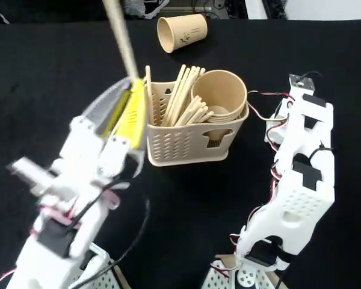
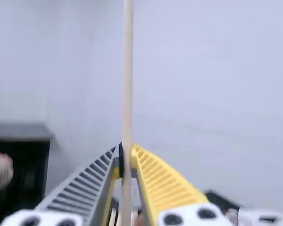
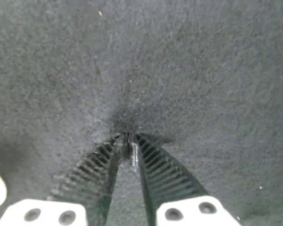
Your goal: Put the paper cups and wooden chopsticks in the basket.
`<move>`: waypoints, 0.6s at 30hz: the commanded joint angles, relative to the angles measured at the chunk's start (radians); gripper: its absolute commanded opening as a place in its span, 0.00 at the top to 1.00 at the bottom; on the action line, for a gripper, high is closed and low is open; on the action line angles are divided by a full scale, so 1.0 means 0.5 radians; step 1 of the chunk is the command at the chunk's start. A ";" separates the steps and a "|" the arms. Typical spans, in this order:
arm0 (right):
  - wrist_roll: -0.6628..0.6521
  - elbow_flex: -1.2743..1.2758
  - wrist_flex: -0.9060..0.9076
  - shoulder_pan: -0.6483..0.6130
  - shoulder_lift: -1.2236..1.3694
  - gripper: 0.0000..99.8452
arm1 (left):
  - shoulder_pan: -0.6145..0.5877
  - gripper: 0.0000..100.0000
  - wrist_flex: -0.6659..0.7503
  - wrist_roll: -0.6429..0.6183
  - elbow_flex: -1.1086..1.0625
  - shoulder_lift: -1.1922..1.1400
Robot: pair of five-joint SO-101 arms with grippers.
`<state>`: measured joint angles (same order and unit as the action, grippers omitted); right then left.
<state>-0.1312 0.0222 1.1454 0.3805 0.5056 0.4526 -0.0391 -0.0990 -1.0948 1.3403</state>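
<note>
At the left of the high view, the left gripper point(image 1: 131, 90) is clamped on a pale, straight wooden chopstick point(image 1: 119, 33). The stick rises to the top edge, just beside the basket point(image 1: 186, 147). This cream slotted basket sits mid-frame and holds a bundle of chopsticks point(image 1: 183, 96) and nested paper cups point(image 1: 221, 99). A lone cup point(image 1: 182, 31) lies on its side at upper centre. The right gripper point(image 3: 131, 148) is closed on nothing, its tips down at the black cloth point(image 3: 203, 70).

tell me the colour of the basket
The basket is beige, clearest in the high view.
</note>
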 commanded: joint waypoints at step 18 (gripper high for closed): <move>-0.015 -0.002 -0.012 0.003 -0.044 0.99 | -0.275 0.97 0.430 -0.384 0.026 -0.939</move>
<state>-0.1312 0.0222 1.1454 0.3805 0.5056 0.3038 0.1573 -0.2831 -1.0994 0.8692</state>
